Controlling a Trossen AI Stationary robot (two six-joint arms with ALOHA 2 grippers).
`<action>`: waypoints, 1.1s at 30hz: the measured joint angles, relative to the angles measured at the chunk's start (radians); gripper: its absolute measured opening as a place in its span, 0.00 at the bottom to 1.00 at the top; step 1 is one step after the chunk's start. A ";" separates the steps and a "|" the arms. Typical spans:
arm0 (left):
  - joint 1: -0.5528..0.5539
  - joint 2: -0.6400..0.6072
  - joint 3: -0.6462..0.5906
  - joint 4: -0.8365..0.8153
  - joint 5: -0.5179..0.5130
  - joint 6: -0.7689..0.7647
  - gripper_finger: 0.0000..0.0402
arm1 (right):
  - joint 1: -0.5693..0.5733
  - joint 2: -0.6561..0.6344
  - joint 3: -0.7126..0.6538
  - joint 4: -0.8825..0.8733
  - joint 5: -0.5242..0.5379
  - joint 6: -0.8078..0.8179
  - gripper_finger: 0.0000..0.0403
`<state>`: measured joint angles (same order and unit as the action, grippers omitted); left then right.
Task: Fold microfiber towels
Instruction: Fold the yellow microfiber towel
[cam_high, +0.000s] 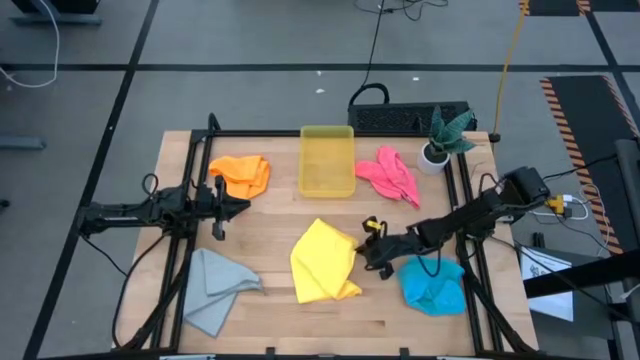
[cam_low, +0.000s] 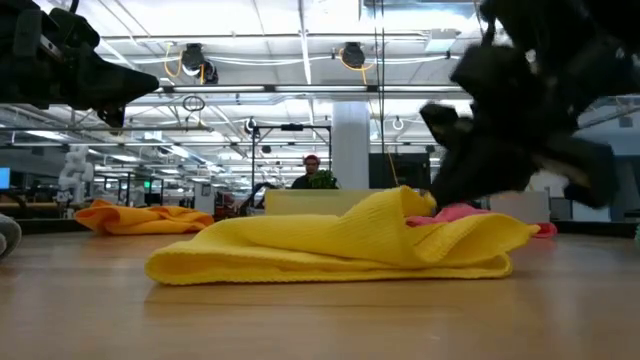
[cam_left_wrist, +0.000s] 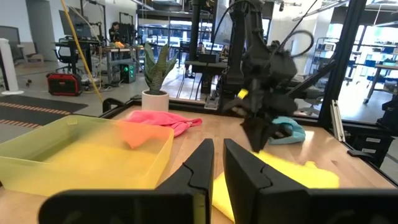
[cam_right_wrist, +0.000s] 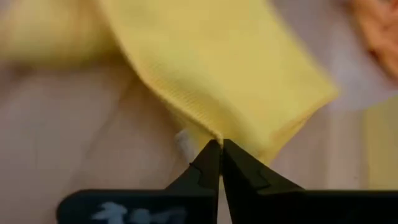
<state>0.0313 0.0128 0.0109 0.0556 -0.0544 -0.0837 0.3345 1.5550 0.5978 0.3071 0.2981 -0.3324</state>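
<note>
High view shows my right gripper clamped on the yellow towel's edge, my left gripper nearly closed, empty, beside the orange towel.

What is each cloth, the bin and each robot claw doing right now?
Yellow microfiber towel: half folded, edge pinched.
Orange microfiber towel: crumpled.
Pink microfiber towel: crumpled.
Bright blue microfiber towel: crumpled.
Light grey microfiber towel: loosely folded.
Translucent yellow plastic bin: upright.
Right gripper: shut on the yellow towel.
Left gripper: nearly shut, empty.
</note>
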 joint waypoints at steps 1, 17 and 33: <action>0.000 0.000 0.000 0.000 0.000 0.000 0.09 | 0.011 -0.006 0.018 -0.006 0.025 0.016 0.01; 0.000 0.000 0.000 0.013 -0.005 0.001 0.09 | 0.106 -0.023 0.321 -0.135 0.177 0.122 0.00; -0.031 0.028 0.000 0.194 0.178 0.100 0.09 | 0.118 -0.023 0.330 -0.132 0.287 0.235 0.00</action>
<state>0.0004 0.0405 0.0109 0.2492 0.1236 0.0163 0.4527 1.5322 0.9275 0.1747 0.5848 -0.0969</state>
